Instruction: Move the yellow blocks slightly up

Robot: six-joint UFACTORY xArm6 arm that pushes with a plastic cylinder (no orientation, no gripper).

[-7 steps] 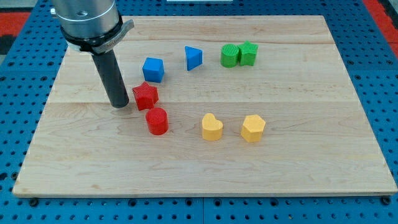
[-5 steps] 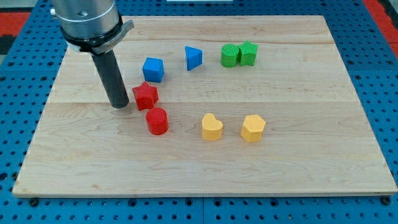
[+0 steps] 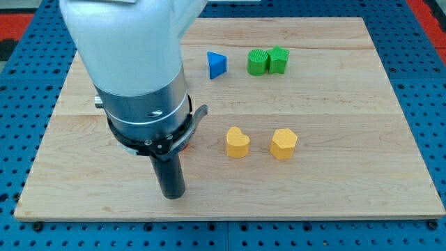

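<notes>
Lower-left of yellow heart [image 3: 237, 142], relocated tip [image 3: 172, 195].

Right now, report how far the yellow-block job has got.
Nothing looks done: the yellow heart and yellow hexagon sit side by side, untouched, low on the board. In hand: my tip sits below-left of them, apart. Left: pushing both toward the view's top.

2 yellow blocks [image 3: 237, 142], blue triangle [image 3: 217, 64], green pair [image 3: 267, 61]

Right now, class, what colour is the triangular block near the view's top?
Blue: the triangular block shows plainly in the camera view.
</notes>
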